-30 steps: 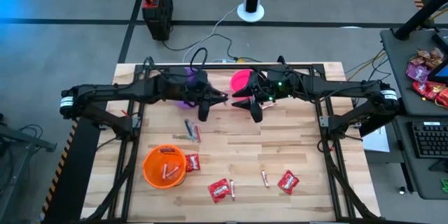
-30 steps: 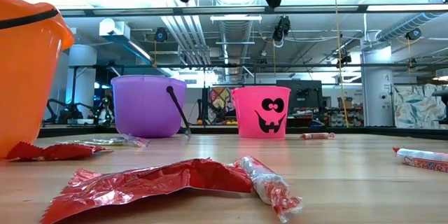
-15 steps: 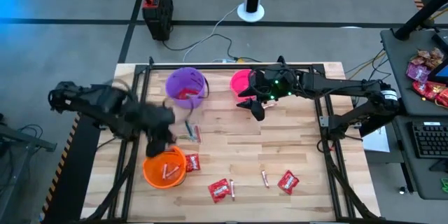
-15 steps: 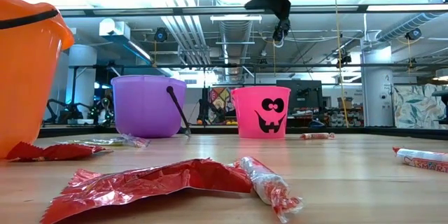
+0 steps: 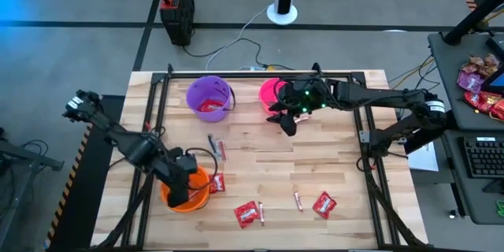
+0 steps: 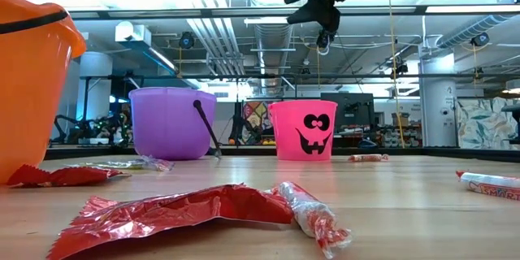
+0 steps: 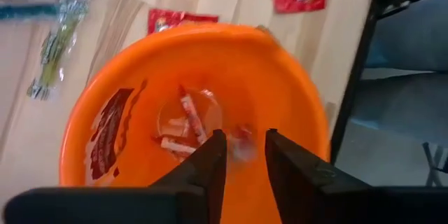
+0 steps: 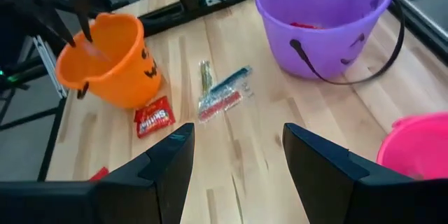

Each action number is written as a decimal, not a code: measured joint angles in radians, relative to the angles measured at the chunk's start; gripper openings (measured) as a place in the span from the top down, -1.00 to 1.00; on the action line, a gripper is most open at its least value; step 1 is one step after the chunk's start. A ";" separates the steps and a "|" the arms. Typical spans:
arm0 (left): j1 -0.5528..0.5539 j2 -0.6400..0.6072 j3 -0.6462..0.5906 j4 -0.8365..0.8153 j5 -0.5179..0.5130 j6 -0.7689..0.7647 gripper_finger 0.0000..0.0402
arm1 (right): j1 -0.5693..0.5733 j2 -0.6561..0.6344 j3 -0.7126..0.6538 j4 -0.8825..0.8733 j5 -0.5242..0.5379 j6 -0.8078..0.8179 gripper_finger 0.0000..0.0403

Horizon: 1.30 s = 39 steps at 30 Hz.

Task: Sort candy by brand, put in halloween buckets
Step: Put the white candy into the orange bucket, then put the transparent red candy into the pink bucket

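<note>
Candy sticks [image 7: 190, 115] in orange bucket [image 7: 280, 91]; red packets [image 5: 206, 107] in purple bucket [image 5: 209, 93].

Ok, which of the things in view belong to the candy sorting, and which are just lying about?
Part of the job:
- orange bucket, sticks inside
- purple bucket
- pink bucket
- red packets on the table
- loose sticks mid-table
- left hand over the orange bucket
- right hand beside the pink bucket

Lying about:
- pile of bags on the side desk
- keyboard
</note>
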 joint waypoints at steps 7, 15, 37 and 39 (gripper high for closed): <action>0.000 0.000 -0.024 -0.003 0.000 0.000 0.46 | -0.002 0.003 0.000 -0.077 -0.010 0.070 -0.04; 0.006 -0.025 0.058 -0.006 -0.095 0.115 0.45 | 0.026 0.003 0.000 -0.213 -0.094 0.271 -0.04; 0.159 -0.279 0.096 0.167 -0.789 0.358 0.44 | 0.177 0.313 0.001 0.270 0.218 0.368 0.15; 0.159 -0.296 0.097 0.187 -0.850 0.356 0.44 | 0.178 0.357 0.001 0.345 0.234 0.366 0.17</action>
